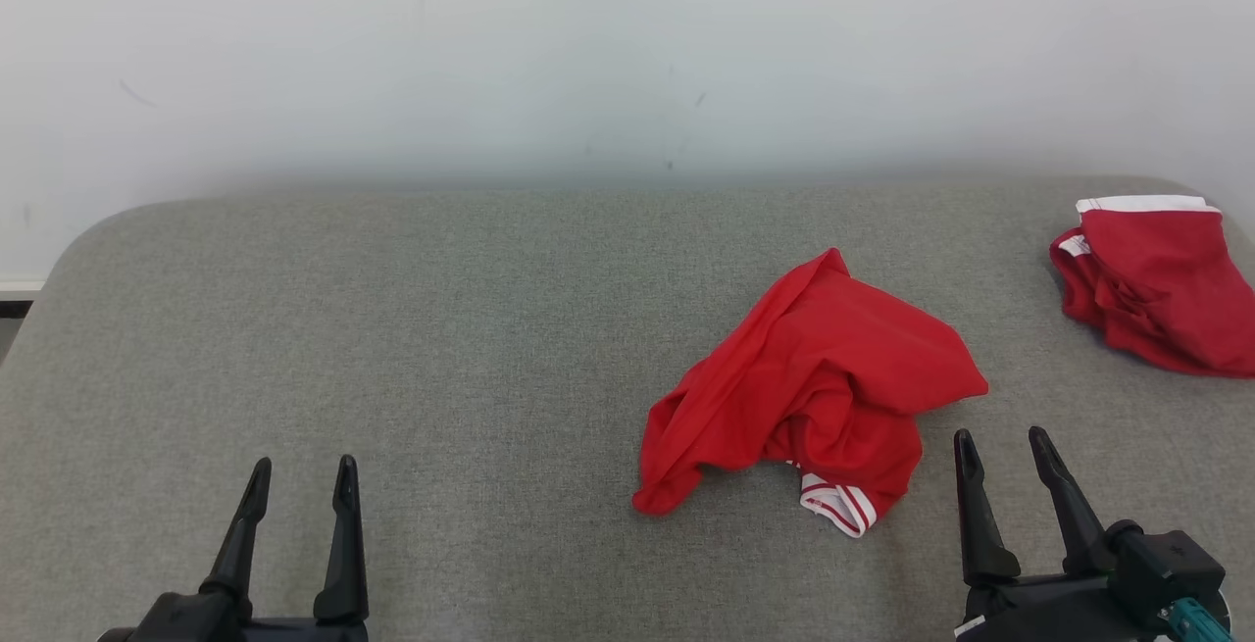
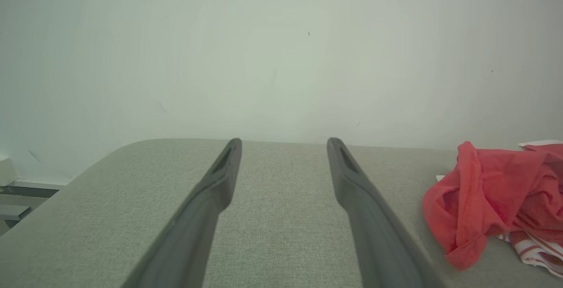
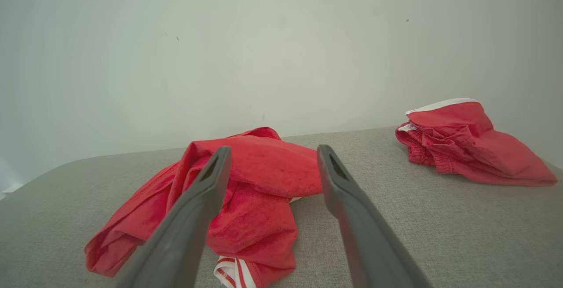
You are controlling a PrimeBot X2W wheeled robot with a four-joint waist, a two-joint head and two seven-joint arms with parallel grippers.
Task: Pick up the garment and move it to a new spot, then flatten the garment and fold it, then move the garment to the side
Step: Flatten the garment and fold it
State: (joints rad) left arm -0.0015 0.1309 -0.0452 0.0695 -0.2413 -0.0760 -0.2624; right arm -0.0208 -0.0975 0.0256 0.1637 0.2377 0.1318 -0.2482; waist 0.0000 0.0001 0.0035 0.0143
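Surface: grey woven pad (image 1: 441,328), rounded far corners | Room: scuffed white wall (image 1: 588,54) behind | red garment (image 1: 824,377) crumpled centre-right | folded red garment (image 1: 1157,279) upper right | left gripper (image 1: 303,466), right gripper (image 1: 1000,436): fingers spread, empty

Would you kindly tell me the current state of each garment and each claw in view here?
crumpled garment: bunched in a heap on the grey surface, unfolded, not held.
far garment: loosely folded, lying at the right edge, untouched.
left claw: open, empty, over bare surface.
right claw: open, empty, beside the crumpled garment, not gripping it.
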